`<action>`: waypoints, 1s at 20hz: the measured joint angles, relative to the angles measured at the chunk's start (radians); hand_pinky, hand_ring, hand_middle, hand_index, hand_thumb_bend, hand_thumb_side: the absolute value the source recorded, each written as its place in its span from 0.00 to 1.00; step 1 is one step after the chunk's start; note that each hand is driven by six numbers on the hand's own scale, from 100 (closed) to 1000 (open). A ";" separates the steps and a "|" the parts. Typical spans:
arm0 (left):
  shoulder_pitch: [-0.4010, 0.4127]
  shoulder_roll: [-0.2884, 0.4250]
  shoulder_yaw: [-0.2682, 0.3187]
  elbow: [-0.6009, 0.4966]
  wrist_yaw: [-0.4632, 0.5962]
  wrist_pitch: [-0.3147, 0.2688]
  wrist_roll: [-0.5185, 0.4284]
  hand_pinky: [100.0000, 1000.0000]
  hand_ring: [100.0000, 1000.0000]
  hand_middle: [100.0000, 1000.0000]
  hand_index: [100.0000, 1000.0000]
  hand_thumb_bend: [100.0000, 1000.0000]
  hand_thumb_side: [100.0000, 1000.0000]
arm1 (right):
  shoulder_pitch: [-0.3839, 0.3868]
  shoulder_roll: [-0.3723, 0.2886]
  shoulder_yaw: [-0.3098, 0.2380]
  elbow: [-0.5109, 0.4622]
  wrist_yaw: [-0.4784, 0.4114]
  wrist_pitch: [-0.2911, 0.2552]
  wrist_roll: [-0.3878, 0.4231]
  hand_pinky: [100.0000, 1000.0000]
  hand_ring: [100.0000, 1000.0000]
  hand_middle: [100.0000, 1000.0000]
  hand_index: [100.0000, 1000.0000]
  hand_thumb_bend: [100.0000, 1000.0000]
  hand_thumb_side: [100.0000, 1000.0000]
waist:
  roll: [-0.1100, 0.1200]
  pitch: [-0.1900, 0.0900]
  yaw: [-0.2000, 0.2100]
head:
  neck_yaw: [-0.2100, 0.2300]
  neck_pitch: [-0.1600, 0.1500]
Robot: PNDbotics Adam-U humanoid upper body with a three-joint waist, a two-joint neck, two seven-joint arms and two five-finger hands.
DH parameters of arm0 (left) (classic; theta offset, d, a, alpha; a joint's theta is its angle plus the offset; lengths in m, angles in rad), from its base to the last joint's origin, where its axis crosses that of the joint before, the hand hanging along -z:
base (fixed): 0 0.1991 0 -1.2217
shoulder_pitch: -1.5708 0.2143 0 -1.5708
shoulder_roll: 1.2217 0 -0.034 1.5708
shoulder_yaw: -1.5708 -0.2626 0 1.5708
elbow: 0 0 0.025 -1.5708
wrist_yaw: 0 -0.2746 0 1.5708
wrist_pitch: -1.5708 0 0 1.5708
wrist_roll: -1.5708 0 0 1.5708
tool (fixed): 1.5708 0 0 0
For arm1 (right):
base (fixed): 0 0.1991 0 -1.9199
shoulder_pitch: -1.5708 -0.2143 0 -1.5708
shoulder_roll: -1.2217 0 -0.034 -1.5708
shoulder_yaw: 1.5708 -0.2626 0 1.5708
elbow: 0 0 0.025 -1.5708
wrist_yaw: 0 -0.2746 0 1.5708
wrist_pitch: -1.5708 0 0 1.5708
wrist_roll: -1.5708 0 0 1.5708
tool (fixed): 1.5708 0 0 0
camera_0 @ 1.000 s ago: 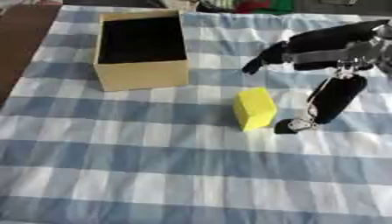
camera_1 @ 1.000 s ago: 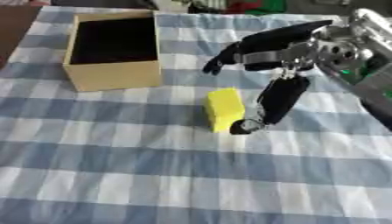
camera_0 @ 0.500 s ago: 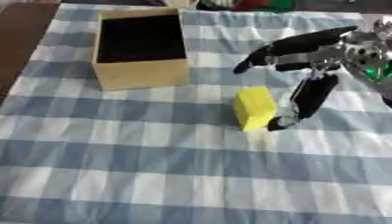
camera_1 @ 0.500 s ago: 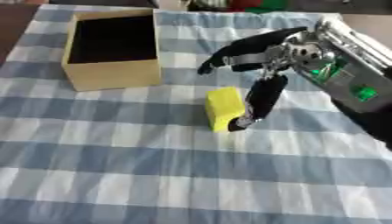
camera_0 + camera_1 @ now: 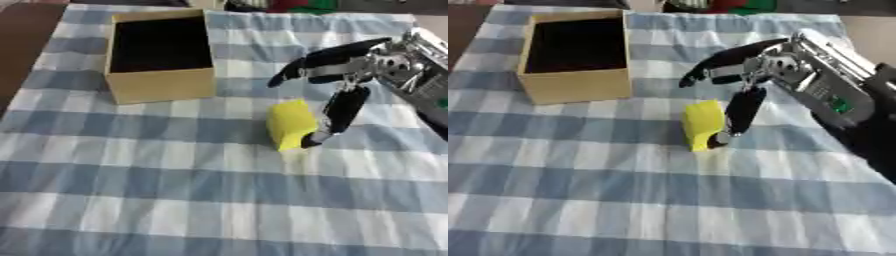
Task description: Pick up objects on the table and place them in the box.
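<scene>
Blue-and-white checked cloth covers the whole surface, with a strip of brown showing along its far left edge. Two task things lie on it: one box and one yellow block. The box is tan cardboard, open at the top with a dark inside, and it stands toward the far left of the cloth; nothing can be made out within it. The yellow block sits near the middle of the cloth, well apart from the box, to its right and nearer the camera. One hand shows, the right hand, coming in from the right side on a black and silver arm. Its fingers are spread and reach out to the left above the cloth, over and beyond the block, not closed round anything. The thumb hangs down straight, and its tip sits at the block's right side near the cloth, just beside or touching it; which of the two cannot be told. So the hand is wide apart and has hold of nothing, with the block lying between the downward thumb and the raised fingers only loosely, still resting on the cloth. Some red and green shapes lie at the far edge, too blurred to tell.
</scene>
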 measured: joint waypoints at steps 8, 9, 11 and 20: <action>-0.001 0.000 0.000 0.000 0.000 0.000 0.000 0.95 0.66 0.46 0.69 0.00 0.16 | 0.000 0.024 0.005 0.054 0.021 0.001 0.000 1.00 1.00 0.92 1.00 0.49 0.21 | -0.001 0.004 0.004 | 0.000 -0.005; -0.001 0.000 0.000 0.000 0.000 0.000 0.000 0.95 0.66 0.46 0.69 0.00 0.16 | 0.000 0.028 0.005 0.061 0.028 0.001 0.000 1.00 1.00 0.92 1.00 0.50 0.21 | -0.001 0.004 0.004 | 0.000 -0.007; -0.002 -0.001 0.000 0.000 0.001 0.000 0.000 0.95 0.66 0.46 0.69 0.00 0.16 | 0.000 0.035 0.006 0.075 0.043 0.002 0.000 1.00 1.00 0.92 1.00 0.51 0.21 | -0.002 0.005 0.005 | 0.000 -0.008; -0.002 -0.001 0.000 0.000 0.001 0.000 0.000 0.95 0.66 0.46 0.69 0.00 0.16 | 0.001 0.062 0.009 0.125 0.098 -0.011 -0.013 1.00 1.00 0.75 0.91 0.54 0.18 | -0.002 0.007 0.013 | 0.000 -0.009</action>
